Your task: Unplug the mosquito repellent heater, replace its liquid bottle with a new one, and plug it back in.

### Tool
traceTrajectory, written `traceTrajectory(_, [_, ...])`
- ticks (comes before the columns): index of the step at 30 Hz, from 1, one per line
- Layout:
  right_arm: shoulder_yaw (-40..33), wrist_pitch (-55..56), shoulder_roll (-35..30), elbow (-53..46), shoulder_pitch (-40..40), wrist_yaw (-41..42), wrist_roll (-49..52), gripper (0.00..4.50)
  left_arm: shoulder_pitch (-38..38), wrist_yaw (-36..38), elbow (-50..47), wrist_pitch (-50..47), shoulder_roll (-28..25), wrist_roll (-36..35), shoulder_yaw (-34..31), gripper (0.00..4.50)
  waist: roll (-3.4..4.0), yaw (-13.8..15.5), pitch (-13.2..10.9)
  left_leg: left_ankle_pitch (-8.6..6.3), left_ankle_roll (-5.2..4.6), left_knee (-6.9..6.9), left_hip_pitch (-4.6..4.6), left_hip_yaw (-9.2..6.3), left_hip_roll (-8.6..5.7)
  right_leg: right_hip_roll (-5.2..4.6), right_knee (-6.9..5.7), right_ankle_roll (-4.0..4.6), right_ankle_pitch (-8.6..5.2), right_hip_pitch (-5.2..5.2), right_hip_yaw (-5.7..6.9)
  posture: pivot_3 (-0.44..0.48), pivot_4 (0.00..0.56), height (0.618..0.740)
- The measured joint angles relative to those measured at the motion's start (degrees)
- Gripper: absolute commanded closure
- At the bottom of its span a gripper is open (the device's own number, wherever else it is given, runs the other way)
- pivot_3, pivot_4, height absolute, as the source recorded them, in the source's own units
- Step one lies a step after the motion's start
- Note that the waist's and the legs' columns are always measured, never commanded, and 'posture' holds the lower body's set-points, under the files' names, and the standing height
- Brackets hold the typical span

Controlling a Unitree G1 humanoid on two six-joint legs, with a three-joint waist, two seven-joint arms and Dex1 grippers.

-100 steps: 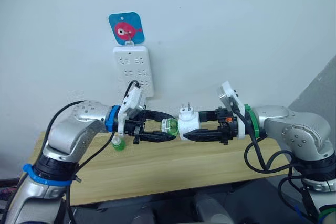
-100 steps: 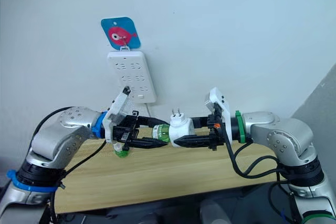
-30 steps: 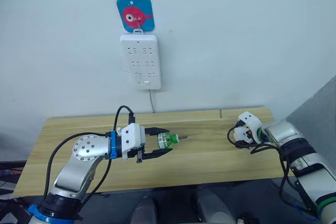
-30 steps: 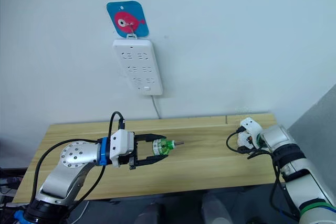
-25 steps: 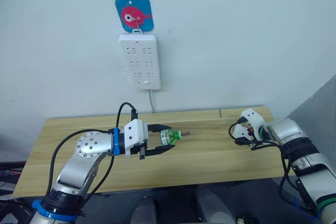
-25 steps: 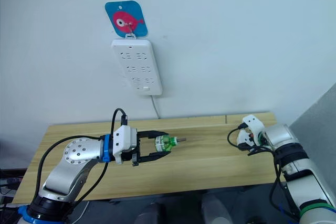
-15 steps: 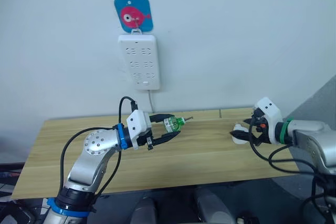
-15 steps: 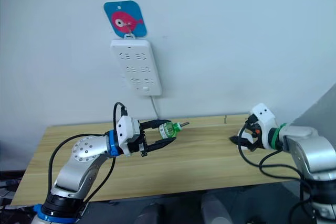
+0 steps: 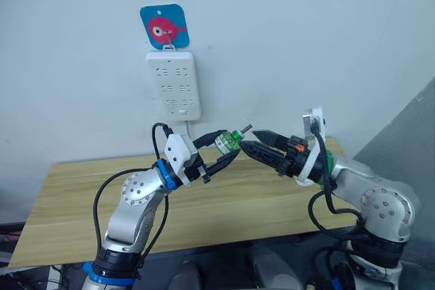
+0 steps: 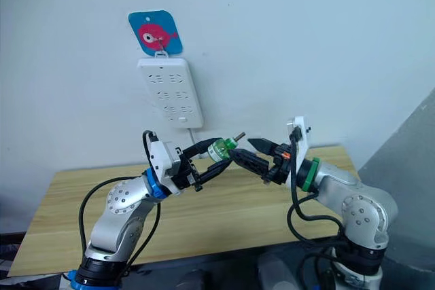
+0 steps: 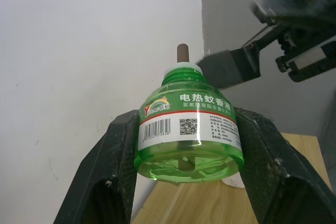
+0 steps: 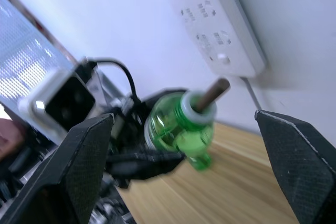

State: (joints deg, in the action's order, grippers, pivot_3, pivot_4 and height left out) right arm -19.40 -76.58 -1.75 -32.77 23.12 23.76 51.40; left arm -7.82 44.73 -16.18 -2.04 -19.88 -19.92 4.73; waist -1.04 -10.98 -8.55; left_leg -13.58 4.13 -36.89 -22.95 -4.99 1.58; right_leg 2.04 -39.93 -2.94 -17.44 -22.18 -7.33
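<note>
Repellent bottle (image 11: 189,129): green, clear plastic, printed label, held up in the air over the wooden table (image 9: 68,188), in front of the wall. Left to right. My left arm is raised from the table's left half, elbow bent. Left gripper (image 9: 228,146) is clamped on the bottle, one black finger on each side of its body. The bottle is tilted with its white neck and brown wick (image 9: 245,128) pointing up and to my right. On the wall above and just left of the bottle hangs the white power strip (image 9: 174,86), its cord running down behind my left gripper. A blue fish card (image 9: 164,27) sits at the strip's top. Right gripper (image 9: 248,139) meets the bottle from the right with its fingers spread wide, nothing between them. Its lower fingertip is just beside the bottle's neck; contact there, cannot tell. The upper fingertip is near the wick, apart from it. Left wrist view: small white lump (image 11: 234,182) on the table past the bottle's base, maybe the heater, cannot tell.
</note>
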Motion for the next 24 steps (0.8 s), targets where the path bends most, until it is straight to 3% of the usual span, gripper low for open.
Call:
traceTrajectory(4, [-1.0,-1.1,0.8,3.1,2.2,-5.1,4.4,0.0,0.1,-1.7,0.0,0.4,0.5,0.3,-0.1,2.24,0.03,-0.1,0.6,0.0,-0.01,0.0,0.0,0.01,-0.02,0.0,0.01,-0.01,-0.01,0.0,0.0,-0.161,0.054,0.74])
traceTrajectory(19, [3.0,0.5,-0.1,8.5,3.8,-11.9,13.1,0.0,-0.1,-2.8,0.0,1.4,1.1,0.8,0.0,2.24,0.15,-0.2,1.2,-0.01,-0.02,0.04,0.0,0.01,-0.01,0.03,0.01,0.01,-0.02,0.0,-0.01,-0.149,0.045,0.74])
traceTrajectory(24, [4.7,2.2,-0.4,9.6,3.9,-13.8,14.5,1.6,-0.1,-2.8,-0.3,1.7,1.1,0.8,0.0,2.24,0.15,-0.2,1.3,-0.01,-0.02,0.04,0.0,0.0,-0.01,0.02,0.02,0.01,-0.02,0.0,-0.01,-0.143,0.044,0.74])
